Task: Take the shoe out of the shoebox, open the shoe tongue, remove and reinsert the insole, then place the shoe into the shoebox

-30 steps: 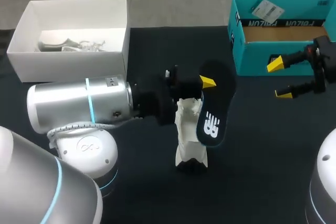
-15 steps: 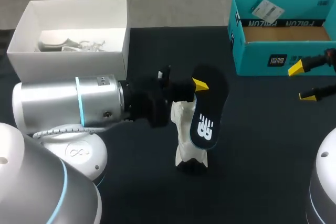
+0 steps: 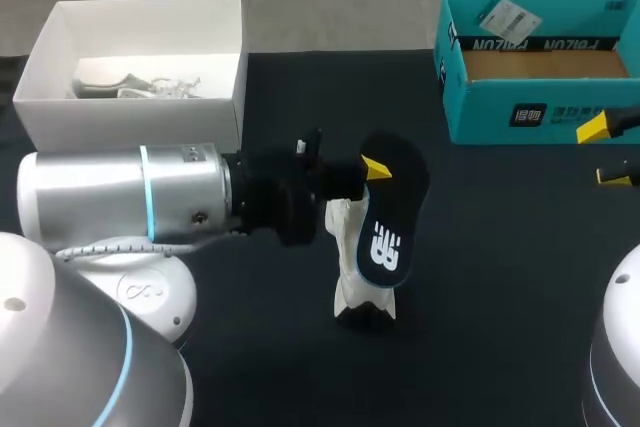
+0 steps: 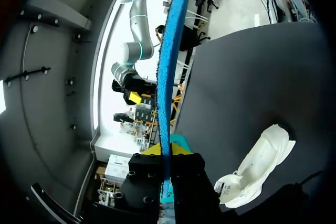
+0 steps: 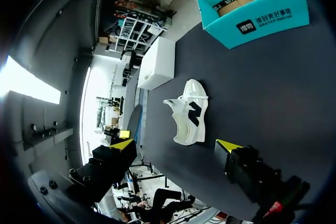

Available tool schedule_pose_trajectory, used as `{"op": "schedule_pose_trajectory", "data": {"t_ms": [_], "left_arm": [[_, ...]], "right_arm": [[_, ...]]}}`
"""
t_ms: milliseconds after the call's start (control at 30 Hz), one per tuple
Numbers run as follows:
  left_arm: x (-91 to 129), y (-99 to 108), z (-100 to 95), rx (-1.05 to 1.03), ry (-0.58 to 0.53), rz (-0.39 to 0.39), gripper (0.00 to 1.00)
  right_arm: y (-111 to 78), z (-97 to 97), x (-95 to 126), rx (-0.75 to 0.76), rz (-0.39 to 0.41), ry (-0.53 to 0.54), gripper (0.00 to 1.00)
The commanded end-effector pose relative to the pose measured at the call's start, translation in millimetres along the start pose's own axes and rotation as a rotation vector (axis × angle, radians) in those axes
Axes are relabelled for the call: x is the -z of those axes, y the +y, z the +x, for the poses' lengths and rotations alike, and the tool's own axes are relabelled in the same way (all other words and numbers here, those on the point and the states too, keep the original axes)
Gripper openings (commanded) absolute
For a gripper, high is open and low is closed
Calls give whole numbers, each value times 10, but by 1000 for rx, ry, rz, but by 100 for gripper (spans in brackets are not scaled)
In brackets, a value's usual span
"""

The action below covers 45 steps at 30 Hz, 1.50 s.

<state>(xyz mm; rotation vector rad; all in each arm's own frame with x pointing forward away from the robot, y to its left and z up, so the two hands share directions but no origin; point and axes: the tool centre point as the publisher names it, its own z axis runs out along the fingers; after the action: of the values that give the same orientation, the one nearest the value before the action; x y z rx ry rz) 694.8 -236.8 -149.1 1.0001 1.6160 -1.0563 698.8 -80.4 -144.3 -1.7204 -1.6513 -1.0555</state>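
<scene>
**A:** Right, the insole [image 3: 392, 217] is out. The left gripper [image 4: 167, 153] is clamped on it from both sides and holds it over the white shoe [image 3: 350, 259], which sits on the dark table [image 3: 500, 287] between the two boxes.

**B:** So I'd call this the turn from removing to reinserting. What does the next move need?

**A:** Lining the insole's toe end up with the shoe's opening and sliding it in. The shoe looks free to tip, and the right gripper [image 3: 608, 152] hangs well off to the side, fingers apart, holding nothing. It may have to come in and steady the shoe.

**B:** And the boxes?

**A:** The white shoebox [image 3: 130, 125] has something pale in it, a second shoe with laces by the look of it [image 3: 135, 85]. The teal shoebox [image 3: 520, 112] shows a bare cardboard floor and only a paper label at its far wall.
</scene>
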Motion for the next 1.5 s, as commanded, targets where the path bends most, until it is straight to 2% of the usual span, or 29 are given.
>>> {"op": "schedule_pose_trajectory", "data": {"t_ms": [33,233,1267,1300,1367,1467,1500], "left_arm": [[11,-53,0,4,15,-11,0],[36,-101,13,15,20,-13,0],[36,-136,-3,13,11,-16,0],[64,-173,63,43,19,15,0],[112,-211,189,134,55,26,0],[216,-319,295,235,81,95,0],[250,-349,318,255,88,96,0]], "right_arm": [[-58,114,-100,14,-19,-20,100],[-183,151,-184,14,-23,-22,100],[-183,151,-184,14,-23,-22,100],[-183,151,-184,14,-23,-22,100],[-183,151,-184,14,-23,-22,100],[-183,151,-184,14,-23,-22,100],[-183,151,-184,14,-23,-22,100]]}}
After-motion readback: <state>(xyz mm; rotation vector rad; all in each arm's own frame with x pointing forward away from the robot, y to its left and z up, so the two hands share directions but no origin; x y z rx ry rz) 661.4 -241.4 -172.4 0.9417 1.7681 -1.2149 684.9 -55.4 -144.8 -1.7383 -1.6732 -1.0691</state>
